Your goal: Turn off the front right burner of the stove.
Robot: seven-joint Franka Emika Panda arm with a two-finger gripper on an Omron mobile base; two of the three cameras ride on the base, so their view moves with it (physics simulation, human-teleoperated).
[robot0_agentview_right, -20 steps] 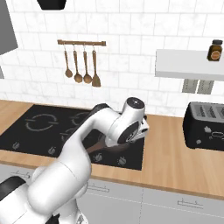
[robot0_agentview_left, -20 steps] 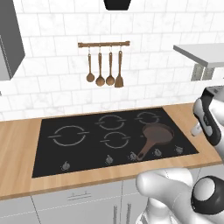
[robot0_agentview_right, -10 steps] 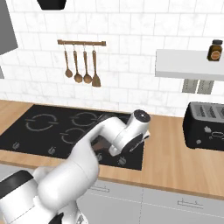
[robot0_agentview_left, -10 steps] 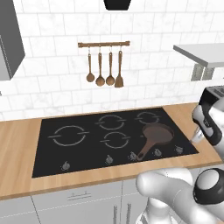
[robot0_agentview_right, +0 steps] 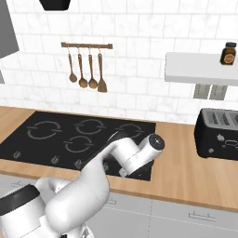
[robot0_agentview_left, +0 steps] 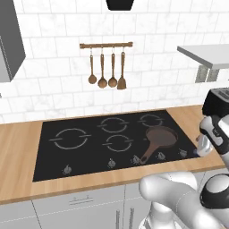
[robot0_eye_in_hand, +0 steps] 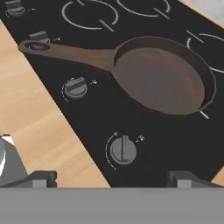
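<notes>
My arm has swung right along stove (robot0_agentview_left: pixel 89 152) front edge; pincer (robot0_eye_in_hand: pixel 111 178) now hangs over rightmost knob (robot0_eye_in_hand: pixel 123 150), holding nothing, tips spread wide. Good line-up for turning it. Front right burner lies under skillet (robot0_eye_in_hand: pixel 162 76), just beyond knob, markings covered. Knob pointer plainly visible, straight up in hand view; fingertips (robot0_eye_in_hand: pixel 41 177) mostly cut off.
</notes>
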